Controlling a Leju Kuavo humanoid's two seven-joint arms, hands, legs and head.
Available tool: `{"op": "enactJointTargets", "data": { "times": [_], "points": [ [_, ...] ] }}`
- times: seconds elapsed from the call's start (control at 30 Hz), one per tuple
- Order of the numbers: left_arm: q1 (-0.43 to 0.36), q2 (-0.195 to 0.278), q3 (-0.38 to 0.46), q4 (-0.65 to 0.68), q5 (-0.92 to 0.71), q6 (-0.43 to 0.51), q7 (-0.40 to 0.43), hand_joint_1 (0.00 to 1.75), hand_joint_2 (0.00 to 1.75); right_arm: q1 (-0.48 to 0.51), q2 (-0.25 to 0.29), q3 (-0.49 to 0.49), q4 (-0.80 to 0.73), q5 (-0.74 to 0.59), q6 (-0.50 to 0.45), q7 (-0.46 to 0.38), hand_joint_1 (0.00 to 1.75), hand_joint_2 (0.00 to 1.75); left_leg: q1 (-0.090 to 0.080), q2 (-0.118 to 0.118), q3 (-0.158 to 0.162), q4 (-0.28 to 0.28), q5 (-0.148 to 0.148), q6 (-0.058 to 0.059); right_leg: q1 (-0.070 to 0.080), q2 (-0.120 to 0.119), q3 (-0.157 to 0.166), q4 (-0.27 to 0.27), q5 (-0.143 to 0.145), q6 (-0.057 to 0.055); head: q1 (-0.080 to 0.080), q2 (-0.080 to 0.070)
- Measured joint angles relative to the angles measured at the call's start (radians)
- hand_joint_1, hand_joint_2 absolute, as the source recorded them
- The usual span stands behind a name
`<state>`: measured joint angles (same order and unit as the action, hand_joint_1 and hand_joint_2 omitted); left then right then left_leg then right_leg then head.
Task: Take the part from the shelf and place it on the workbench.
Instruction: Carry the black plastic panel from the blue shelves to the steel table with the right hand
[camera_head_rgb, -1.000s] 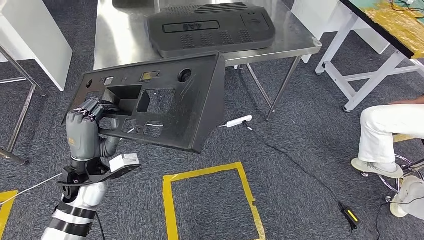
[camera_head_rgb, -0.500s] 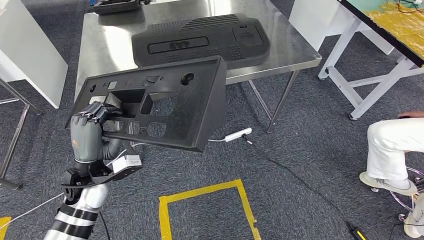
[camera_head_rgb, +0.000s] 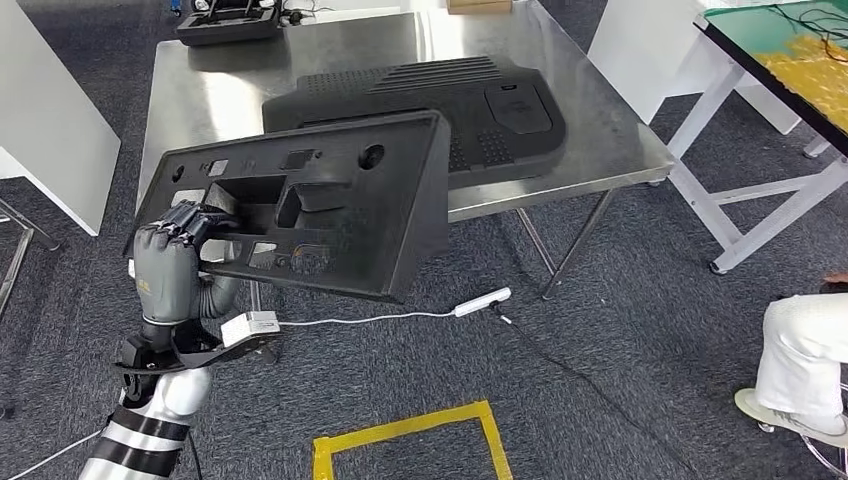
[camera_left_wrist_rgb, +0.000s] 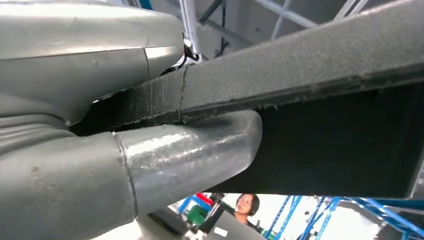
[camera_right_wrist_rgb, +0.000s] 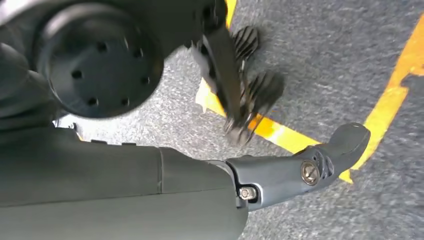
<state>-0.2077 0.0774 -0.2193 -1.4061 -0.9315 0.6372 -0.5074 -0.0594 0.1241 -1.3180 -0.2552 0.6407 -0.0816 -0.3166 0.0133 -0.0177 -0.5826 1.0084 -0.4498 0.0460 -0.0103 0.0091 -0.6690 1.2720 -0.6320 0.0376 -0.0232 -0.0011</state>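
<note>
The part (camera_head_rgb: 340, 210) is a large black plastic panel with several cut-outs, tilted in front of me. My left hand (camera_head_rgb: 168, 265) grips its left edge, fingers curled into a cut-out. In the left wrist view the thumb (camera_left_wrist_rgb: 190, 150) presses under the part's edge (camera_left_wrist_rgb: 325, 65). The part's far edge hangs over the near edge of the steel workbench (camera_head_rgb: 220, 90), held above it. A second black moulded part (camera_head_rgb: 500, 110) lies on the bench. My right hand (camera_right_wrist_rgb: 300, 172) hangs over grey carpet and yellow tape, thumb out, holding nothing.
A black case (camera_head_rgb: 225, 20) sits at the bench's far left corner. A white power strip (camera_head_rgb: 482, 298) and cable lie on the carpet under the bench. A white-framed table (camera_head_rgb: 740, 190) stands right, a person's white-trousered leg (camera_head_rgb: 805, 365) at lower right, a white panel (camera_head_rgb: 50, 130) at left.
The whole view has shifted: the workbench is nearer and shows more of its top, the yellow floor square has slid down. My left hand still holds the part the same way.
</note>
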Motion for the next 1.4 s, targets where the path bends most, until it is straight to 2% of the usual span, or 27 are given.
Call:
{"op": "enactJointTargets", "data": {
  "times": [0.03, 0.07, 0.1, 0.17, 0.2, 0.23, 0.3, 0.33, 0.4, 0.47, 0.5, 0.53, 0.57, 0.63, 0.7, 0.8, 0.87, 0.97, 1.03, 1.07, 1.13, 1.17, 1.2, 1.23, 1.3, 1.37, 1.4],
  "points": [
    [0.002, 0.000, 0.000, 0.000, 0.000, 0.000, 0.000, 1.75, 0.00, 0.001, -0.001, 0.000, 0.000, 0.000, 0.000, 0.000, 0.00, 0.00, 0.002, -0.003, 0.020, 0.000, -0.016, -0.002, -0.001, -0.001, -0.022, -0.026, -0.017, 0.001, 0.000, 0.000],
    [0.003, 0.000, 0.000, 0.000, 0.000, 0.000, 0.000, 1.75, 0.00, 0.003, -0.001, 0.000, 0.000, 0.000, -0.001, 0.000, 0.00, 0.00, 0.004, -0.005, 0.040, 0.000, -0.033, -0.004, -0.001, -0.002, -0.035, -0.071, -0.004, 0.009, 0.001, 0.000],
    [0.003, 0.000, 0.000, 0.000, 0.000, -0.001, 0.000, 1.75, 0.00, 0.005, -0.002, 0.000, 0.000, 0.000, -0.001, 0.000, 0.00, 0.00, 0.005, -0.006, 0.056, -0.002, -0.050, -0.008, -0.001, -0.005, -0.041, -0.131, 0.048, 0.022, 0.002, 0.000],
    [0.005, 0.000, 0.001, 0.000, 0.000, -0.003, 0.001, 1.75, 0.00, 0.009, -0.003, 0.000, 0.000, -0.001, -0.001, 0.000, 0.00, 0.00, 0.003, -0.007, 0.090, -0.007, -0.084, -0.019, 0.004, -0.013, -0.034, -0.241, 0.199, 0.037, 0.005, 0.000],
    [0.005, 0.000, 0.001, -0.001, 0.000, -0.005, 0.001, 1.75, 0.00, 0.011, -0.002, 0.000, 0.000, -0.001, -0.001, 0.000, 0.00, 0.00, 0.000, -0.008, 0.108, -0.012, -0.095, -0.025, 0.007, -0.016, -0.025, -0.273, 0.253, 0.032, 0.006, 0.000],
    [0.004, 0.000, 0.000, -0.002, -0.001, -0.007, 0.002, 1.75, 0.00, 0.010, -0.002, 0.000, 0.000, -0.001, -0.001, 0.000, 0.00, 0.00, -0.002, -0.008, 0.126, -0.015, -0.101, -0.031, 0.009, -0.017, -0.012, -0.286, 0.276, 0.018, 0.008, 0.000],
    [-0.003, 0.000, 0.000, -0.004, -0.002, -0.010, 0.002, 1.75, 0.00, 0.007, 0.000, 0.000, 0.000, -0.001, -0.001, 0.000, 0.00, 0.00, -0.003, -0.006, 0.138, 0.011, -0.091, -0.043, 0.004, -0.013, 0.022, -0.293, 0.270, -0.013, 0.006, 0.000],
    [-0.006, 0.000, -0.001, -0.005, -0.002, -0.010, 0.003, 1.75, 0.00, 0.005, 0.000, 0.000, 0.000, -0.001, 0.000, 0.000, 0.00, 0.00, -0.002, -0.002, 0.120, 0.053, -0.084, -0.047, 0.001, -0.011, 0.040, -0.296, 0.263, -0.027, 0.004, 0.000],
    [-0.010, 0.000, -0.003, -0.006, -0.001, -0.010, 0.003, 1.75, 0.00, 0.002, 0.000, 0.000, 0.000, -0.001, 0.000, -0.001, 0.00, 0.00, -0.001, 0.006, 0.046, 0.176, -0.100, -0.052, -0.002, -0.008, 0.074, -0.301, 0.242, -0.048, 0.001, 0.000],
    [-0.010, 0.000, -0.004, -0.006, -0.001, -0.010, 0.004, 1.75, 0.00, 0.000, 0.000, 0.000, 0.000, -0.001, 0.000, -0.001, 0.00, 0.00, 0.000, 0.010, -0.037, 0.268, -0.165, -0.055, 0.001, -0.003, 0.101, -0.301, 0.220, -0.055, -0.001, 0.000],
    [-0.009, 0.000, -0.004, -0.005, -0.002, -0.010, 0.004, 1.75, 0.00, 0.000, 0.000, 0.000, 0.000, 0.000, 0.000, -0.001, 0.00, 0.00, 0.000, 0.010, -0.067, 0.281, -0.194, -0.056, 0.003, -0.001, 0.116, -0.301, 0.208, -0.056, -0.001, 0.000],
    [-0.009, 0.000, -0.004, -0.005, -0.002, -0.010, 0.004, 1.75, 0.00, 0.001, 0.000, 0.000, 0.000, 0.000, 0.000, -0.001, 0.00, 0.00, 0.000, 0.010, -0.085, 0.267, -0.202, -0.056, 0.005, 0.001, 0.133, -0.301, 0.195, -0.055, -0.001, 0.000],
    [-0.008, 0.000, -0.004, -0.005, -0.002, -0.010, 0.005, 1.75, 0.00, 0.001, 0.000, -0.001, 0.000, 0.000, 0.000, -0.001, 0.00, 0.00, -0.001, 0.010, -0.090, 0.230, -0.182, -0.053, 0.007, 0.003, 0.152, -0.301, 0.183, -0.054, -0.001, 0.000],
    [-0.008, 0.000, -0.004, -0.005, -0.002, -0.010, 0.006, 1.75, 0.00, 0.002, 0.003, -0.001, 0.000, 0.000, 0.000, -0.001, 0.00, 0.00, -0.007, 0.012, -0.080, 0.114, -0.074, -0.038, 0.011, 0.005, 0.183, -0.301, 0.158, -0.051, 0.000, 0.000],
    [-0.008, 0.001, -0.004, -0.007, -0.002, -0.011, 0.006, 1.75, 0.00, -0.001, 0.007, -0.001, 0.001, 0.000, 0.000, -0.001, 0.00, 0.00, -0.016, 0.009, -0.070, 0.033, 0.000, -0.023, 0.015, 0.010, 0.198, -0.303, 0.130, -0.043, 0.000, 0.000],
    [-0.014, 0.001, -0.004, -0.014, -0.002, -0.011, 0.006, 1.75, 0.00, -0.005, 0.007, 0.000, 0.001, 0.001, 0.001, -0.001, 0.00, 0.00, -0.018, 0.004, -0.044, 0.002, 0.016, -0.006, 0.018, 0.012, 0.227, -0.297, 0.115, -0.022, 0.001, 0.000],
    [-0.019, 0.000, -0.004, -0.017, -0.002, -0.011, 0.006, 1.75, 0.00, -0.006, 0.005, -0.001, 0.001, 0.001, 0.001, -0.001, 0.00, 0.00, -0.013, 0.009, -0.017, -0.007, 0.033, 0.009, 0.017, 0.008, 0.209, -0.243, 0.102, -0.014, 0.004, 0.000],
    [-0.020, -0.002, -0.004, -0.018, -0.004, -0.011, 0.007, 1.75, 0.00, -0.008, 0.005, 0.000, 0.002, 0.001, 0.001, -0.002, 0.00, 0.00, -0.008, 0.011, -0.002, -0.009, 0.023, 0.013, 0.005, 0.004, 0.076, -0.061, 0.050, -0.010, 0.011, 0.000],
    [-0.019, -0.003, -0.005, -0.018, -0.006, -0.012, 0.007, 1.75, 0.00, -0.006, 0.004, 0.000, 0.002, 0.002, 0.001, -0.002, 0.00, 0.00, -0.004, 0.005, 0.010, -0.009, 0.007, 0.007, -0.006, 0.002, 0.015, -0.032, 0.026, 0.004, 0.011, 0.000],
    [-0.018, -0.003, -0.005, -0.018, -0.006, -0.012, 0.007, 1.75, 0.00, -0.004, 0.003, 0.000, 0.002, 0.002, 0.000, -0.002, 0.00, 0.00, -0.001, 0.002, 0.019, -0.009, -0.002, 0.002, -0.012, 0.001, 0.010, -0.068, 0.043, 0.019, 0.011, 0.000],
    [-0.018, -0.003, -0.005, -0.018, -0.006, -0.012, 0.008, 1.75, 0.00, -0.002, 0.002, 0.000, 0.002, 0.002, 0.000, -0.002, 0.00, 0.00, 0.005, -0.001, 0.044, -0.008, -0.022, -0.011, -0.021, -0.007, 0.032, -0.194, 0.135, 0.052, 0.013, 0.000],
    [-0.018, -0.003, -0.005, -0.018, -0.006, -0.012, 0.008, 1.75, 0.00, -0.002, 0.002, 0.000, 0.002, 0.002, 0.000, -0.001, 0.00, 0.00, 0.005, -0.002, 0.053, -0.009, -0.032, -0.019, -0.021, -0.015, 0.044, -0.245, 0.176, 0.056, 0.014, 0.000],
    [-0.019, -0.003, -0.004, -0.018, -0.006, -0.012, 0.008, 1.75, 0.00, -0.003, 0.003, 0.000, 0.002, 0.002, 0.000, -0.001, 0.00, 0.00, 0.004, -0.001, 0.059, -0.011, -0.040, -0.027, -0.019, -0.020, 0.054, -0.276, 0.206, 0.049, 0.014, 0.000],
    [-0.019, -0.004, -0.005, -0.019, -0.006, -0.012, 0.008, 1.75, 0.00, -0.003, 0.003, 0.000, 0.002, 0.002, 0.000, -0.001, 0.00, 0.00, 0.003, -0.001, 0.064, -0.011, -0.044, -0.035, -0.016, -0.025, 0.057, -0.285, 0.219, 0.034, 0.015, 0.000],
    [-0.020, -0.004, -0.006, -0.020, -0.007, -0.012, 0.008, 1.75, 0.00, -0.005, 0.003, 0.000, 0.002, 0.002, 0.000, -0.001, 0.00, 0.00, 0.003, 0.002, 0.066, -0.009, -0.048, -0.047, -0.015, -0.022, 0.070, -0.288, 0.220, 0.003, 0.012, 0.000],
    [-0.021, -0.004, -0.008, -0.020, -0.007, -0.012, 0.008, 1.75, 0.00, -0.005, 0.003, 0.000, 0.002, 0.002, 0.000, -0.001, 0.00, 0.00, 0.006, 0.008, 0.039, 0.046, -0.049, -0.053, -0.019, -0.019, 0.088, -0.291, 0.216, -0.015, 0.008, 0.000],
    [-0.022, -0.004, -0.009, -0.020, -0.007, -0.012, 0.008, 1.75, 0.00, -0.005, 0.002, 0.000, 0.002, 0.002, 0.000, -0.001, 0.00, 0.00, 0.008, 0.011, 0.006, 0.103, -0.056, -0.055, -0.019, -0.018, 0.098, -0.293, 0.211, -0.023, 0.007, 0.000]
  ]
}}
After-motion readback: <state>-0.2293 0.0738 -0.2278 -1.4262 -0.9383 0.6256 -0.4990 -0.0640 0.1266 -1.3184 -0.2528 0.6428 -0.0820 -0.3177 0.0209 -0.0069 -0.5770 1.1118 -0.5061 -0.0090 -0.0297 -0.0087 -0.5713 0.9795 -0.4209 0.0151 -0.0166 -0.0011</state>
